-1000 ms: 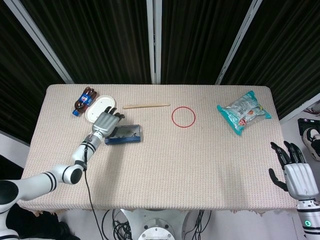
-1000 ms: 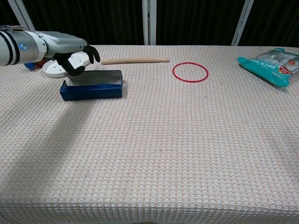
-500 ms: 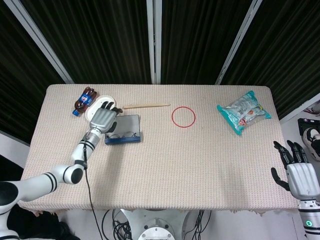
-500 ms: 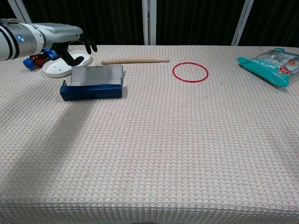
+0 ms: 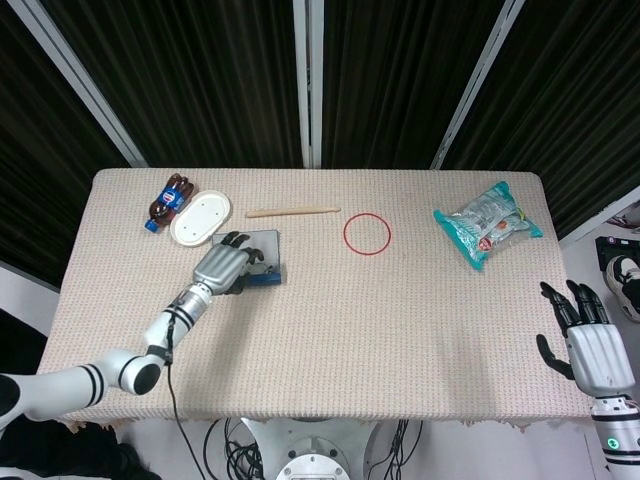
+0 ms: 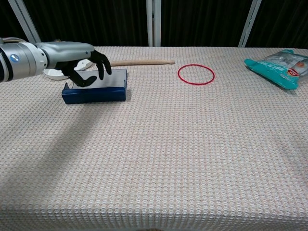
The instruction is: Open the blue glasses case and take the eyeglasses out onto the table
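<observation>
The blue glasses case stands open on the left part of the table, its grey-lined lid folded back behind the blue tray. My left hand hovers over the open case with its fingers curled downward and apart. I see nothing between them. The eyeglasses are hidden under the hand in the head view and behind the case wall in the chest view. My right hand is off the table's near right corner, fingers spread and holding nothing.
Behind the case lie a white round dish and a small cola bottle. A wooden stick, a red ring and a teal snack bag lie along the far side.
My left hand folded the lid back, drew back behind the case, then came forward over the open tray. The right hand barely moved.
</observation>
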Robot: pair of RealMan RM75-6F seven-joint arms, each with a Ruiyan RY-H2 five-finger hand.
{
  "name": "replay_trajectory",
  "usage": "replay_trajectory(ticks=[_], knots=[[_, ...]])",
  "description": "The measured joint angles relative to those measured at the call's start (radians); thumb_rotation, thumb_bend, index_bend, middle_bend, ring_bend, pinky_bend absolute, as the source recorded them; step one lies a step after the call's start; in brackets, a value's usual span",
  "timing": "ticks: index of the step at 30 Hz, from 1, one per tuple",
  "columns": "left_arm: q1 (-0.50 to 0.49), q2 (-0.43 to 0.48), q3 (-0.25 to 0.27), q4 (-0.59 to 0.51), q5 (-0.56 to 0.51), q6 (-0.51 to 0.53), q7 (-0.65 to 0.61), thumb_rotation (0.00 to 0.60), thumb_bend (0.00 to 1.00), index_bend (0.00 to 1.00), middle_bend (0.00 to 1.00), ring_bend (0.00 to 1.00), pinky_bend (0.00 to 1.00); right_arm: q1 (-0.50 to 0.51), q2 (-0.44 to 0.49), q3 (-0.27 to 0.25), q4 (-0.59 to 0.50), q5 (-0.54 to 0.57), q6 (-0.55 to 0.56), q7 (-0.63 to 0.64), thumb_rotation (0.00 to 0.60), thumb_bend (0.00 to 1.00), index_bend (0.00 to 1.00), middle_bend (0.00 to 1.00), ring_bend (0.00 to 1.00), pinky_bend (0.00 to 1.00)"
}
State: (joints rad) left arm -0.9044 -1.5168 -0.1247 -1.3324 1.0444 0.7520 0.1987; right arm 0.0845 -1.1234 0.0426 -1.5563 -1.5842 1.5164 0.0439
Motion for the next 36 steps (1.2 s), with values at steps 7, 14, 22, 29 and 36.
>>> replay_trajectory(ticks=[7, 14, 22, 29, 36], knots=[[-0.013, -0.025, 0.004, 0.019, -0.012, -0.034, 0.012, 0.600, 0.55, 0.28, 0.33, 0.06, 0.00, -0.005, -0.003, -0.001, 0.011, 0.005, 0.003, 0.013, 0.600, 0.36, 0.02, 0.21, 0.00, 0.07], [-0.006, -0.005, 0.018, -0.055, 0.054, -0.040, -0.017, 0.600, 0.56, 0.28, 0.35, 0.06, 0.00, -0.007, -0.008, -0.004, 0.018, 0.009, -0.001, 0.016, 0.600, 0.36, 0.02, 0.21, 0.00, 0.07], [0.025, 0.073, 0.061, -0.181, 0.112, -0.032, -0.035, 0.600, 0.56, 0.28, 0.35, 0.06, 0.00, 0.000, -0.008, -0.003, 0.014, 0.000, -0.004, 0.013, 0.600, 0.36, 0.02, 0.21, 0.00, 0.07], [0.083, 0.183, 0.098, -0.289, 0.125, 0.018, -0.039, 0.600, 0.56, 0.28, 0.35, 0.06, 0.00, 0.004, -0.009, -0.001, 0.013, -0.005, -0.004, 0.016, 0.600, 0.36, 0.02, 0.21, 0.00, 0.07], [0.151, 0.222, 0.082, -0.312, 0.099, 0.134, -0.059, 0.600, 0.55, 0.27, 0.35, 0.06, 0.00, 0.011, -0.008, 0.001, 0.013, -0.012, -0.005, 0.020, 0.600, 0.36, 0.02, 0.21, 0.00, 0.07]])
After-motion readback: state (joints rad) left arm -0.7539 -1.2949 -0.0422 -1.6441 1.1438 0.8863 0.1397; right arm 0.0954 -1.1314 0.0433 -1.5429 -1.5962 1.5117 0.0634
